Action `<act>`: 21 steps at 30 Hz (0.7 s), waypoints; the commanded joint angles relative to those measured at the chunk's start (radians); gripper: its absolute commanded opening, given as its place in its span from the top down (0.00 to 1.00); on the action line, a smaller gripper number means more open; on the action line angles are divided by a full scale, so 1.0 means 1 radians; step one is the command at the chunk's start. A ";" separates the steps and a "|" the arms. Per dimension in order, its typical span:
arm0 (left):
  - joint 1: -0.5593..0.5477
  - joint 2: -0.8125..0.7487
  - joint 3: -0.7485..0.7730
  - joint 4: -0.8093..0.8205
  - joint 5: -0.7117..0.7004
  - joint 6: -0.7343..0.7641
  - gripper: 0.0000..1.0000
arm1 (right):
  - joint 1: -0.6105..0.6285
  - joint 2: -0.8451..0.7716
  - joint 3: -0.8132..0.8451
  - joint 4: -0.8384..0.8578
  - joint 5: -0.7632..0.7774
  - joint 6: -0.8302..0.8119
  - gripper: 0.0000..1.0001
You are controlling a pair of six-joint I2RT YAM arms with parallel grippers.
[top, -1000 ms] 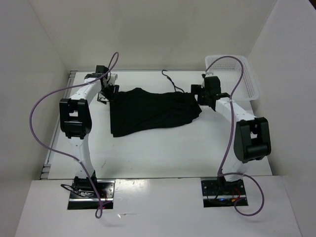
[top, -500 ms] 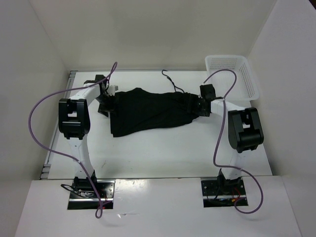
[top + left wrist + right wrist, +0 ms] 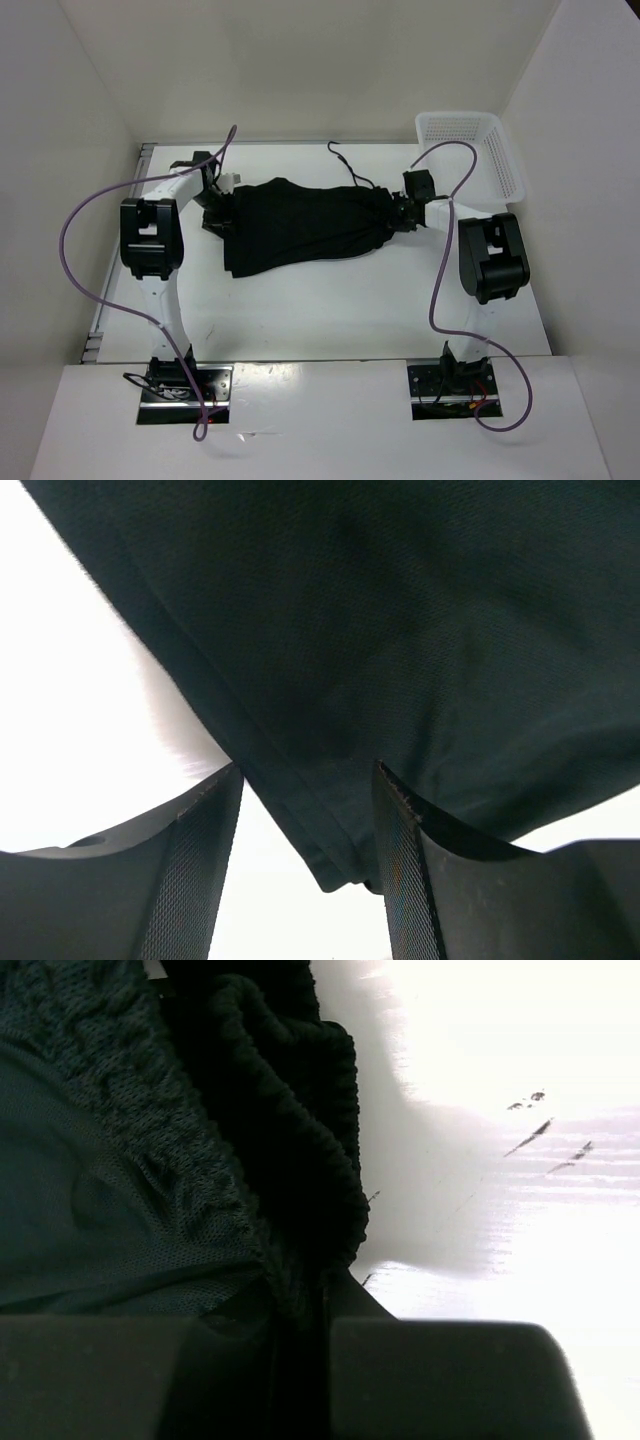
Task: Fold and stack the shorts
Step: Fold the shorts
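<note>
Top external view: the shorts (image 3: 300, 225) lay spread across the far half of the table (image 3: 330, 320), between the two arms. The drawstring (image 3: 345, 165) trailed past the far edge of the cloth, and the white basket (image 3: 478, 150) stood apart at the far right corner. The right gripper (image 3: 400, 214) sat at the gathered right end of the garment; the right wrist view showed its jaws closed on the ribbed elastic waistband, with a fold of cloth pinched between them. The left gripper (image 3: 216, 215) was at the opposite end; in the left wrist view its fingers (image 3: 195, 870) stood apart, straddling a hem corner without pressing it. Risks, as judged:

- A lift with only one end secured would drag and bunch the cloth.
- If the left jaws closed with the hem only shallowly between them, the corner could slip out during the fold.
- The right pinch might hold a single layer of waistband, so the under layer would sag and skew the crease.
- The loose drawstring could catch beneath the folded cloth.
</note>
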 commanded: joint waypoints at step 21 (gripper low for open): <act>-0.137 0.094 0.147 -0.033 0.243 0.004 0.31 | 0.001 -0.358 0.144 -0.042 0.326 -0.646 0.99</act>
